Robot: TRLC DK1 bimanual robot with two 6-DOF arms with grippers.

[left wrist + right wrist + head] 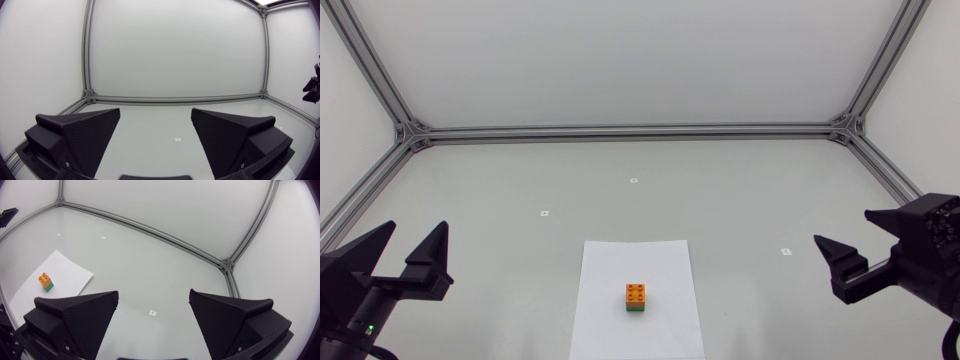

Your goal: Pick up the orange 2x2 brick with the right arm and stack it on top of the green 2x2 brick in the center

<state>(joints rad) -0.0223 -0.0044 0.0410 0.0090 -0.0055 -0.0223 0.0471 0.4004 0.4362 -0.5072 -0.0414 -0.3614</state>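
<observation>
The orange 2x2 brick [637, 293] sits stacked on the green 2x2 brick [636, 309] on a white paper sheet [665, 270] at the table's front centre. The right wrist view shows the same stack, orange brick [44, 278] over green brick [48, 287], far off to the side of the gripper. My right gripper [855, 248] hangs at the right edge, open and empty, well away from the bricks; its wrist view shows the right gripper [154, 305] with nothing between its fingers. My left gripper [412, 246] is at the left edge, open and empty, and appears as the left gripper [156, 122] in its own view.
An aluminium frame [630, 131] borders the white table at the back and sides. Small square markers [544, 213] dot the surface. The paper sheet [65, 270] lies flat.
</observation>
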